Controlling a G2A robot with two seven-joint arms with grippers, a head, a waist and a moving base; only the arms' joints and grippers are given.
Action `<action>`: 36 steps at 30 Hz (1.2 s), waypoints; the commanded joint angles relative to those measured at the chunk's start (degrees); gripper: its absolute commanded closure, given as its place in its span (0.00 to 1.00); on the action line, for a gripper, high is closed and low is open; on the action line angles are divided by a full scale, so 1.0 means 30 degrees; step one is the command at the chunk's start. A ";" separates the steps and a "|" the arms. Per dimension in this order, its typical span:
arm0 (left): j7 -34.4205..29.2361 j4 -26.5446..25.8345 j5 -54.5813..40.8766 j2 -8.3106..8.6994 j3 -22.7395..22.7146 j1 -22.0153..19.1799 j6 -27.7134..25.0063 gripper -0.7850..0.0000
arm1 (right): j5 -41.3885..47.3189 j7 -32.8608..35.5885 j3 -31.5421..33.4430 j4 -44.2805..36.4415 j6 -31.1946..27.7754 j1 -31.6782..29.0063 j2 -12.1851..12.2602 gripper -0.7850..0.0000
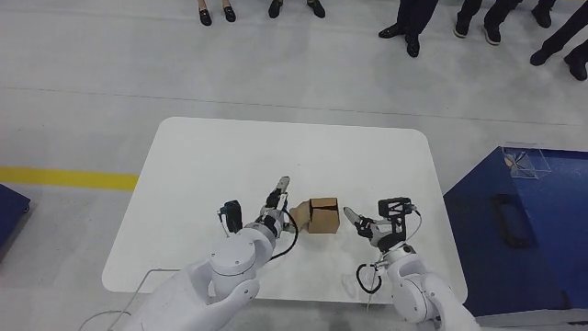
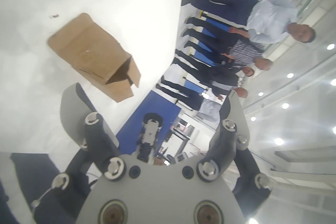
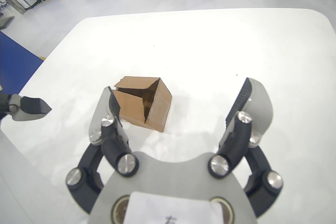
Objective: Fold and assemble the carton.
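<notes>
A small brown carton (image 1: 317, 214) lies on its side on the white table (image 1: 276, 147), near the front edge, between my two grippers. It is folded into a box shape, and one end gapes with its flaps loose (image 3: 143, 99). My left gripper (image 1: 283, 200) hovers just left of it, open and holding nothing; in the left wrist view the carton (image 2: 92, 51) lies beyond the spread gripper (image 2: 152, 101). My right gripper (image 1: 372, 213) is just right of the carton, open and holding nothing (image 3: 179, 96), facing the open end. A left fingertip (image 3: 34, 107) shows beside the carton.
The table's front edge runs close under both arms. A blue cabinet (image 1: 524, 230) stands to the right of the table, with a clear box (image 1: 525, 159) on top. Several people stand on the floor beyond the table.
</notes>
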 commanded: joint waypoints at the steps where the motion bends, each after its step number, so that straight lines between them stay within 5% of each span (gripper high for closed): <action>1: 0.0000 -0.0005 -0.0018 0.0001 0.0000 -0.0002 0.1913 0.00 | -0.0008 0.0003 -0.0002 0.0000 0.0005 0.0001 0.0001 0.00; 4: 0.0000 -0.0005 -0.0018 0.0001 0.0000 -0.0002 0.1913 0.00 | 0.0518 -0.0164 0.0432 0.0085 -0.0701 0.0343 0.0023 0.00; 7: -0.2014 0.0276 -0.1334 -0.0142 -0.0435 0.0743 -0.0101 0.00 | -0.3798 -0.2202 -0.0468 0.0536 0.2700 0.0752 -0.0134 0.00; 13: -0.4795 0.2382 -0.0959 -0.1060 0.0445 0.1982 -0.7002 0.00 | -0.6078 -0.2300 -0.2943 0.2191 0.5702 0.2595 -0.0763 0.00; 17: -0.4352 0.4490 -0.0509 -0.1938 0.1185 0.2441 -1.1016 0.00 | -0.6538 -0.1849 -0.4011 0.3385 0.6412 0.3778 -0.1141 0.00; 28: -0.3877 0.9033 -0.2184 -0.4214 0.1861 0.1275 -1.2279 0.00 | -0.7809 -0.0710 -0.5654 0.5029 0.6928 0.5003 -0.1812 0.00; 36: -0.4133 1.0549 -0.2115 -0.4906 0.1228 0.1263 -1.2210 0.00 | -0.8091 0.0193 -0.6242 0.6355 0.7370 0.5582 -0.2263 0.00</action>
